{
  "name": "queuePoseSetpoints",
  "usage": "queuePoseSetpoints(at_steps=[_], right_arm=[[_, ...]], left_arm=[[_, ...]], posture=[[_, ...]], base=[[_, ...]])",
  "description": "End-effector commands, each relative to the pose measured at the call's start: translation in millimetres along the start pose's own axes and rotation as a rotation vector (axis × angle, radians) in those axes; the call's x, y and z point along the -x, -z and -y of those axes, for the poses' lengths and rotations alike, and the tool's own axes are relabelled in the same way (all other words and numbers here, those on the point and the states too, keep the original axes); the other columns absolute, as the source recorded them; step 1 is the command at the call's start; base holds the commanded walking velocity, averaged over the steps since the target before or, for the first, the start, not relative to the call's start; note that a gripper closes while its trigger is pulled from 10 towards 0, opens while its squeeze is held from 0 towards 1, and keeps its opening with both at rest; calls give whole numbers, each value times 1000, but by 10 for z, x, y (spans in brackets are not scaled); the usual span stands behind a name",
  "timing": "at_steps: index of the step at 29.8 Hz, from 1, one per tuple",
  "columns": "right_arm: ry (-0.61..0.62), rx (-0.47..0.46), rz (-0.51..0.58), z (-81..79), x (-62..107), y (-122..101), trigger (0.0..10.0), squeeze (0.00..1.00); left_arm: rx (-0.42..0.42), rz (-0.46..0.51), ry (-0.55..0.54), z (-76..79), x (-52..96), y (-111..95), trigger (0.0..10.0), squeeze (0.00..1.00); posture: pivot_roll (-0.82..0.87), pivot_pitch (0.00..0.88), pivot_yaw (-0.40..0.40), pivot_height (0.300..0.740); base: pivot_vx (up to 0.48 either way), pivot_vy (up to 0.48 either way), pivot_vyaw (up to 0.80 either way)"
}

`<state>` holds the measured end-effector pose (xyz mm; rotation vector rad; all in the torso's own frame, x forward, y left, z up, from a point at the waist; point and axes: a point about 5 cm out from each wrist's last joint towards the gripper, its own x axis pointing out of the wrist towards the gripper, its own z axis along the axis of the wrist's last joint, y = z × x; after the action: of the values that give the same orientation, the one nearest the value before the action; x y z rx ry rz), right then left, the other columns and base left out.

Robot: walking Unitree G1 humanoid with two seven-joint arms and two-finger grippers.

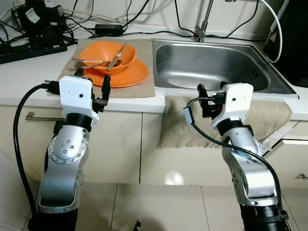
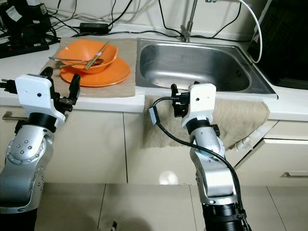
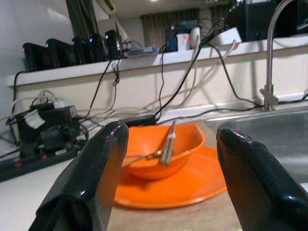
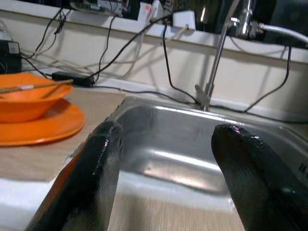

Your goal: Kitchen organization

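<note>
Left hand sits at the left of the frame, raised to the surface edge, fingers spread apart, nothing between them, aimed at the orange dishes. Right hand at centre-right, same height, fingers apart and empty, at the sink's front rim. Both forearms rise from the bottom of the frame, wrists bent forward.

Count: one orange bowl stacked on one orange plate, upper left-centre, both on a beige mat. Inside the bowl: one pair of chopsticks leaning on the rim and two metal utensils, type unclear. One steel sink just right of the mat, one tap behind it. One towel hangs over the surface front below the sink, behind the right arm. One black power strip with plugs and cables at upper left, more cables along the back wall. Cabinet doors below, tiled floor at the bottom.
</note>
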<state>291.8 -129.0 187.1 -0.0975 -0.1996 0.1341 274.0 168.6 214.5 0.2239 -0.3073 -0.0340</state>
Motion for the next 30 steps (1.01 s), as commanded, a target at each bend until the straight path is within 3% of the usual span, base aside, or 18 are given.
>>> queuePoseSetpoints(at_steps=[1, 7, 21, 30], right_arm=[[4, 21, 26, 21, -18, -63, 10000, 0], [19, -25, 35, 37, -33, -78, 10000, 0], [7, -47, 63, 48, -60, -147, 10000, 0], [-10, -49, 65, 35, -71, -163, 10000, 0]], left_arm=[[-10, 21, 26, 46, -20, -62, 10000, 0], [-5, 37, 43, 75, -52, -103, 10000, 0], [-15, 100, 68, 91, -127, -285, 10000, 0], [-13, 99, 68, 100, -122, -292, 10000, 0]], posture=[[-11, 0, -42, 740], [-10, 0, -38, 740], [-11, 0, -34, 740], [-9, 0, -37, 740]], base=[[300, 0, 450], [301, 0, 221], [305, 0, 0], [300, 0, 0]])
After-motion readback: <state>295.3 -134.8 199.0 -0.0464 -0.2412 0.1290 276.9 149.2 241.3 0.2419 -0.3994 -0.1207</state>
